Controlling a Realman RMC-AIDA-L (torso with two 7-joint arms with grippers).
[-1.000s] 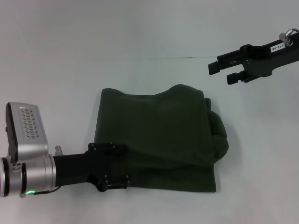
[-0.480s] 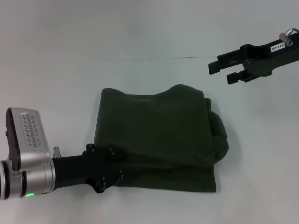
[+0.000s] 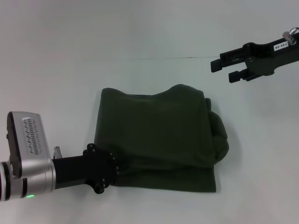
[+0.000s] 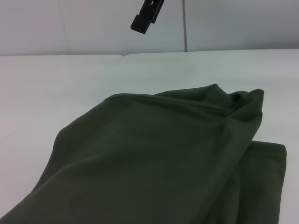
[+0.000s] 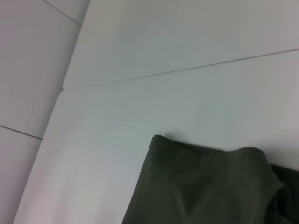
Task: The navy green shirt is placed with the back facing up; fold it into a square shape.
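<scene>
The left end effector (image 3: 112,169) lies low at the shirt's (image 3: 161,135) near left corner; I cannot tell its grip. The right end effector (image 3: 223,70) hovers well beyond the shirt, fingers apart, empty. The shirt lies folded and rumpled, plain side up, on the white surface (image 3: 56,74).

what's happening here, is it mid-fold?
Yes. The navy green shirt lies partly folded on the white table, bunched along its right side. The left gripper is at the shirt's near left corner, fingers hidden by its own body. The right gripper hovers open above the table, off the shirt's far right corner.
</scene>
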